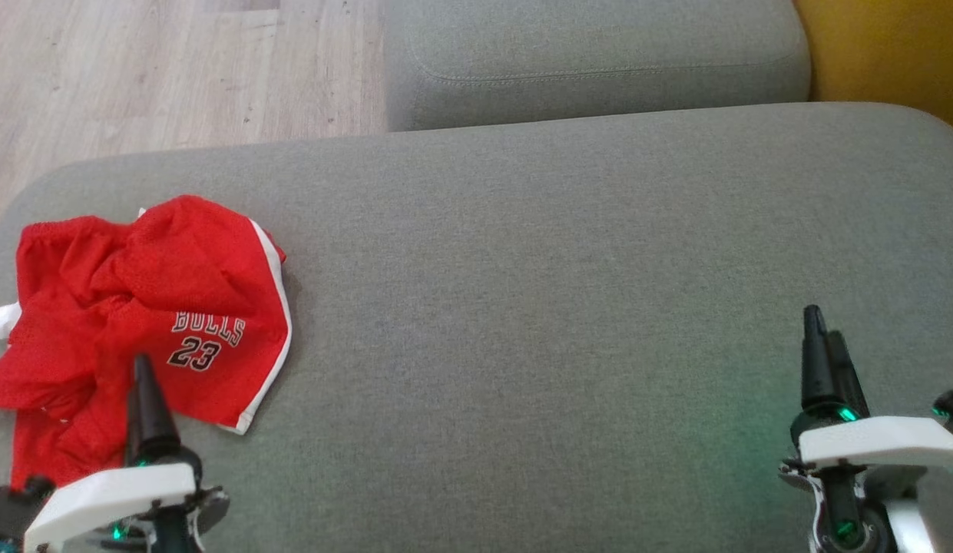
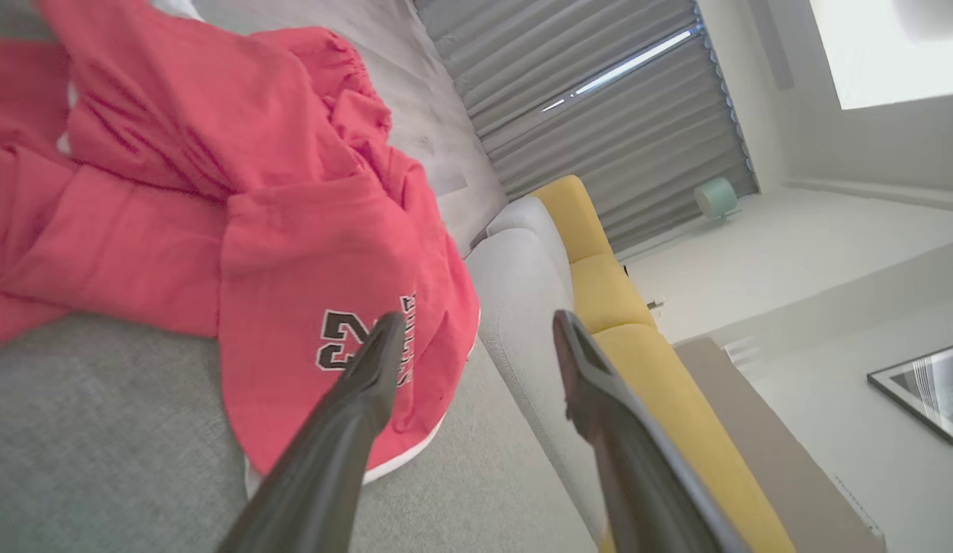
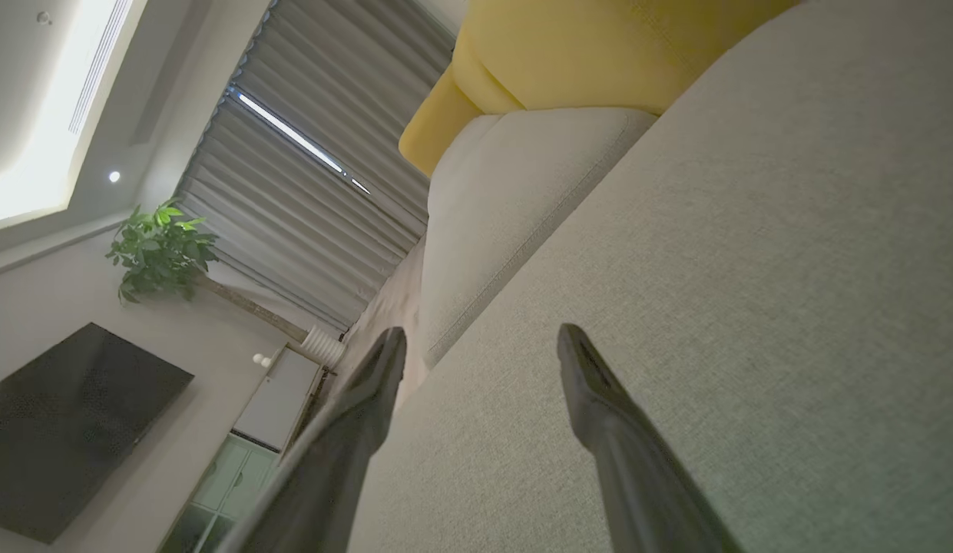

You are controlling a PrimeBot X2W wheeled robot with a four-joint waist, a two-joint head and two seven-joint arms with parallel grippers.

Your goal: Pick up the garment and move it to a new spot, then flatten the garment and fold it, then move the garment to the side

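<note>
1. Left claw (image 2: 478, 319), spread and empty, sits lower left of the head view, over the garment (image 1: 177, 269) and its lower edge.
2. Right claw (image 3: 482, 332), spread and empty, sits lower right above the grey cushion (image 1: 560, 269).
3. Crumpled and red, the garment lies at the left end of the grey cushion.

grey cushion (image 1: 560, 307) bare from centre to right, free passage; crumpled red garment (image 1: 138, 307) occupies left end (sole obstacle there)
</note>
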